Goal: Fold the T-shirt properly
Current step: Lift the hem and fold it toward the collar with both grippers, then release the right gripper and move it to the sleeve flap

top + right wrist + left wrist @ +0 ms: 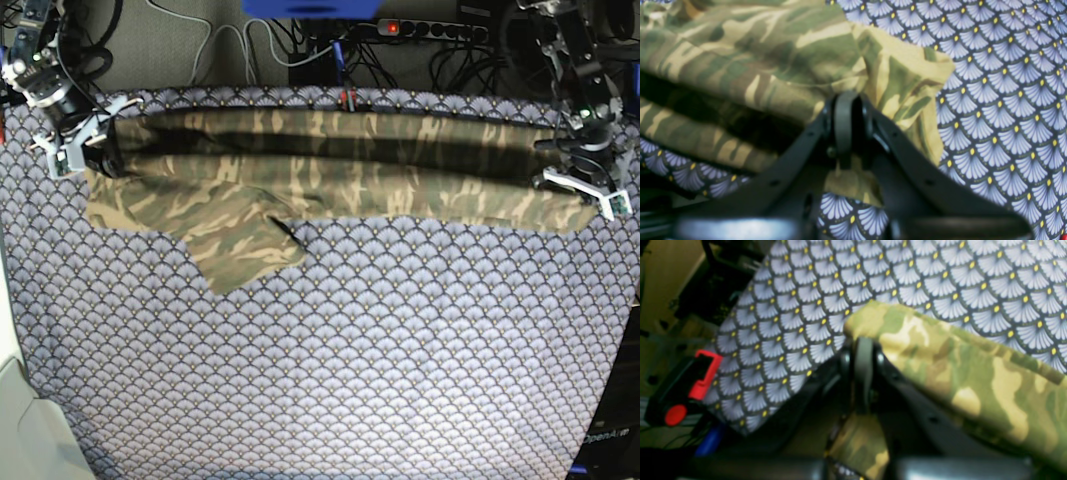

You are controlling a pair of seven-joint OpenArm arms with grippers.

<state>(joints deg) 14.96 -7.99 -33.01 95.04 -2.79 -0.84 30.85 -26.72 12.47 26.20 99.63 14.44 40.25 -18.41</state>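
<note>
The cloth [320, 380] covers the table. The shirt [330, 170] lies stretched as a long band from 9 to 3 o'clock along the far edge, one sleeve [245, 250] trailing toward 7. The right gripper [85, 145] and left gripper [575, 165] each pinch one end, jaws clamped on fabric, apparently to keep the fold line taut.

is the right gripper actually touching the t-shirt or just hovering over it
Touching. In the right wrist view the right gripper is shut on a bunched edge of the camouflage T-shirt, cloth pinched between its fingers.

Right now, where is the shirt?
In the base view the shirt stretches along the tablecloth's far edge, held between the left gripper and right gripper.
</note>
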